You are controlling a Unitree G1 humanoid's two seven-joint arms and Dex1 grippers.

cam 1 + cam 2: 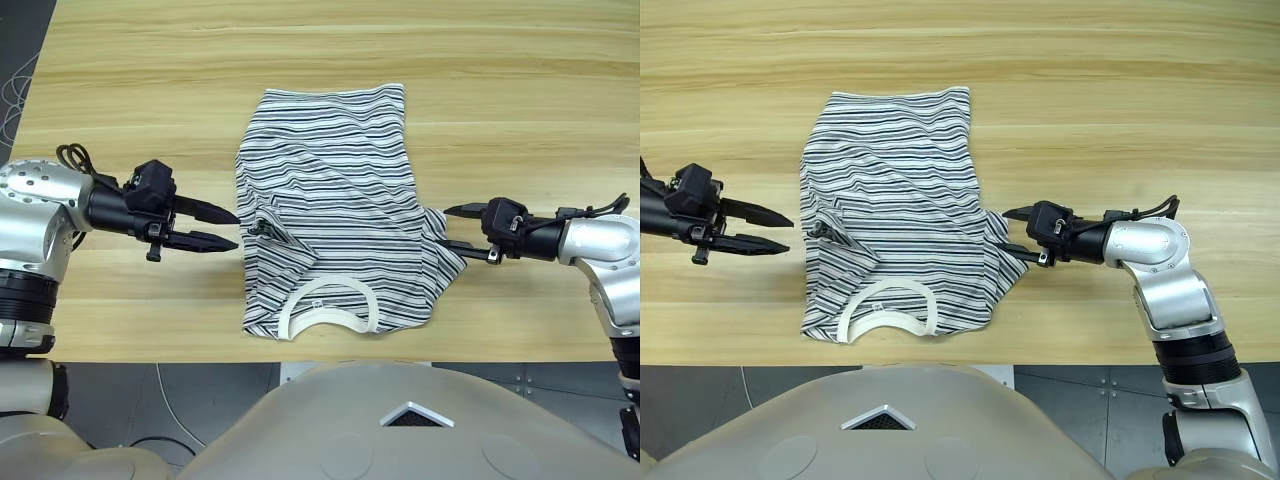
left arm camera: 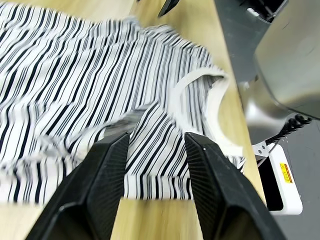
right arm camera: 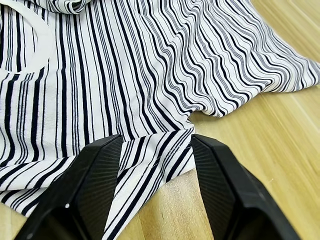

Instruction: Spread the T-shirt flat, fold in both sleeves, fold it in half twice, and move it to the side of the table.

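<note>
T-shirt [image 1: 330, 200], one in number and striped black on white, was seen lying near the middle of the wooden table [image 1: 520, 100], with its white collar [image 1: 330, 305] toward the robot and its hem at the far end. The body was spread but rippled, and the cloth along its left edge was bunched inward. One sleeve [image 1: 445, 255] was left sticking out on the right side.

The right gripper [image 1: 447, 227] was held at that sleeve with its two fingers parted; in the right wrist view the sleeve's edge was seen lying between them, not clamped. The left gripper [image 1: 236, 229] was held just beside the shirt's left edge, likewise spread apart and with nothing grasped.

The sleeve fold was judged to be the step in hand, and several faults could be expected. If only the thin hem were pinched, the cloth could slip out mid-fold. If the body layer beneath were caught as well, the whole shirt could be dragged across the smooth wood. The ripples could be pressed into the fold.

Counted in all: one shirt, one collar, one free sleeve, two grippers, one table.
</note>
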